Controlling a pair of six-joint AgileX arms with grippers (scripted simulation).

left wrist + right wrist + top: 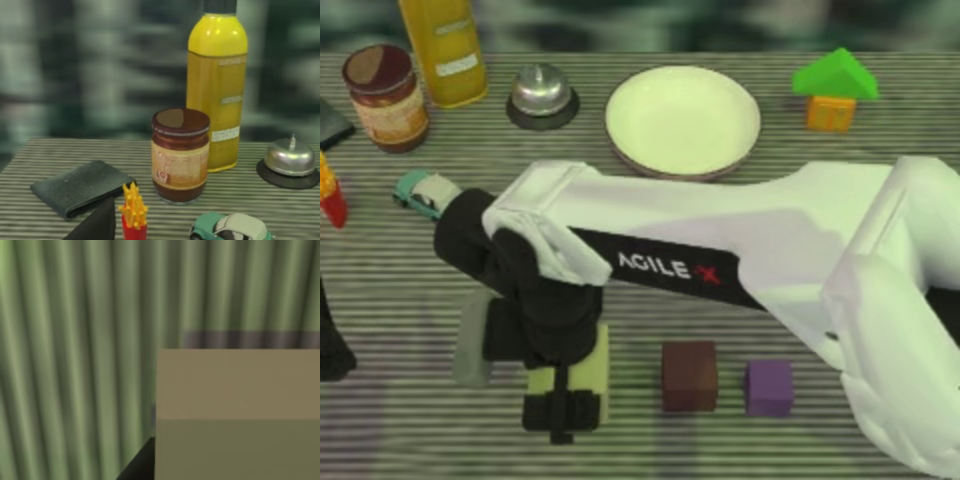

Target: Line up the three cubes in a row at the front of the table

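A: How is the working arm posed?

B: The right arm is stretched from the table's right side across to the front left, its wrist bent down. The right gripper [560, 412] is lowered onto the yellow cube [588, 372], which sits at the front of the table [410, 300]. In the right wrist view the yellow cube [235, 410] fills much of the frame, right up against the camera.

A: And the fingers?

B: Whether they are spread or pinching the cube cannot be told; they are hidden by the wrist from above and are not shown clearly by the wrist camera.

A: The left arm?

B: Only a dark part of it is seen at the left edge, parked; its fingers cannot be judged.

A: What room is left around the cubes?

B: The brown cube [689, 376] is set just right of the yellow one, apart from it, and the purple cube [768, 387] is placed just beyond that, also apart. All three are kept near the front edge. Bare table is left in front of and behind them.

A: The count?

B: Three cubes. Further back are noted one plate [683, 121], one bell [541, 95], one jar [386, 97], one yellow bottle [444, 48], one toy car [426, 193] and one toy house [834, 88].
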